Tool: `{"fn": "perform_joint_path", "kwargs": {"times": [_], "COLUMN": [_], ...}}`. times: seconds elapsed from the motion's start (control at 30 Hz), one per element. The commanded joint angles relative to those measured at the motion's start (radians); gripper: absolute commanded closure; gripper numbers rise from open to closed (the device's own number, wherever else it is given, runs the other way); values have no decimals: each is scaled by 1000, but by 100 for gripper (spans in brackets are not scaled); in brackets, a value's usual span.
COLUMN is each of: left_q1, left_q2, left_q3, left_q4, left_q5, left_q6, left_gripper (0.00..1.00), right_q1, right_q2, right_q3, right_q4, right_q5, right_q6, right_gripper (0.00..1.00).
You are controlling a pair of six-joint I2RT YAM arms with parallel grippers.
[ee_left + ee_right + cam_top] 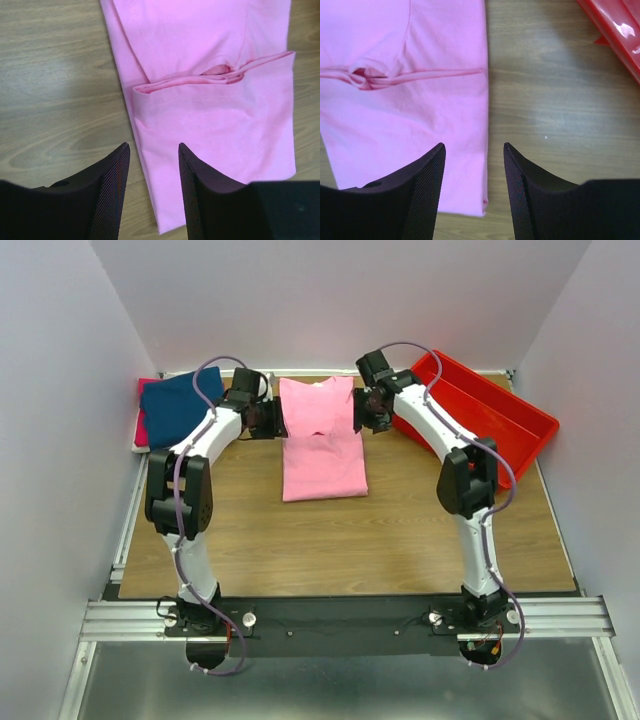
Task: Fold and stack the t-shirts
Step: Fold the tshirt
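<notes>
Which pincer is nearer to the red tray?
Right. The right pincer sits at the right edge of the pink t-shirt, next to the red tray; the left pincer is at the shirt's left edge, farther away.

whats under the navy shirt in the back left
Under the navy shirt, a red-magenta shirt and a white shirt peek out at its left. The rest of both is covered.

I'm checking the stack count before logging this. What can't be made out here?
- Top view: what lies under the navy shirt; only red and white slivers show at its left edge.
- Top view: part of the tray, hidden behind the right arm.
- Wrist views: the pink shirt is cut off by the frame edges, and the fingers cover part of its near edge.
</notes>
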Motion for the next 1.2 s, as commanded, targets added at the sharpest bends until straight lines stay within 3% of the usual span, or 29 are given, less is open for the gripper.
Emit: {"fn": "perform_joint_path", "kwargs": {"times": [0.0, 0.37, 0.47, 0.9, 1.17], "left_q1": [-4, -5, -5, -5, -5], "left_q2": [-82, -262, -277, -319, -330], "left_q3": [-101, -442, -486, -546, -580], "left_q4": [32, 138, 141, 138, 141], "left_q5": [36, 118, 116, 104, 102], "left_q6": [28, 10, 7, -5, -12], "left_gripper": [49, 48, 49, 49, 48], "right_q1": [-3, -3, -2, 16, 18], "right_q2": [-122, -368, -390, -339, -333], "right_q3": [-110, -625, -688, -732, -817], "right_q4": [-17, 189, 226, 258, 259], "right_q5": [-40, -199, -221, -284, -244], "right_q6": [26, 126, 143, 138, 145], "right_gripper": [43, 43, 44, 45, 48]}}
